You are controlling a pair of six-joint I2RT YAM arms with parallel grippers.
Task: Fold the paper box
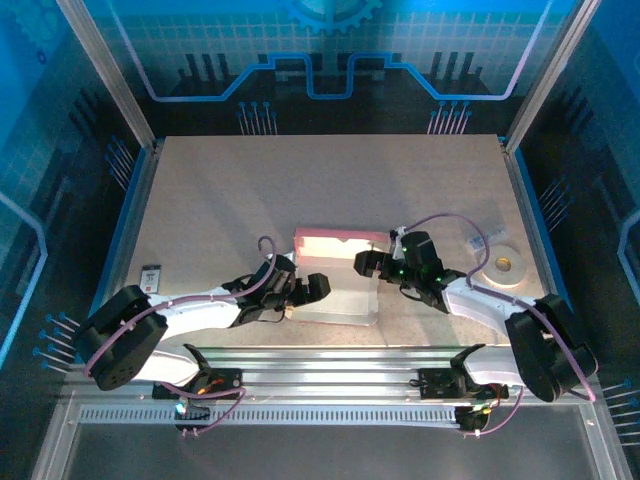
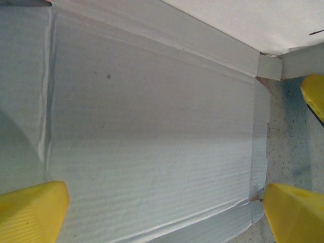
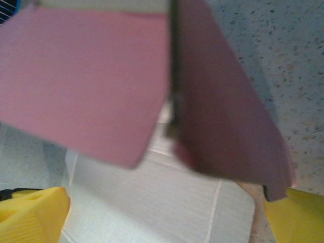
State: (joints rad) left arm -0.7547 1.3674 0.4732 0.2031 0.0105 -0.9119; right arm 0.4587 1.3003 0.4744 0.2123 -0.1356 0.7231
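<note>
**Jaws wide on both arms at the pink thin-cardboard paper box point(image 1: 340, 246), mid-table**

From the overhead camera I saw the box lying near the middle of the beige speckled table point(image 1: 230, 200), toward the front edge. Its far wall stood up, pink along the rim and brightly lit on its pale inner face, with a pale panel lying flat on the near side.

The left gripper point(image 1: 318, 288) sat at the box's near-left edge and the right gripper point(image 1: 368, 263) at its right side.

Through the left wrist camera, the yellow fingertips point(image 2: 30, 212) were spread far apart over the pale ribbed inner face, which was creased along its borders. I saw nothing clamped between them.

Through the right wrist camera, that arm's yellow fingertips point(image 3: 30, 215) were equally far apart. Two blurred pink flaps rose just ahead, the right one in shadow, and the pale panel lay below. Nothing was grasped there either.

A small white tape roll point(image 1: 503, 266) lay beyond the right forearm, apart from the box. A small dark card point(image 1: 151, 276) rested near the table's left edge.
</note>
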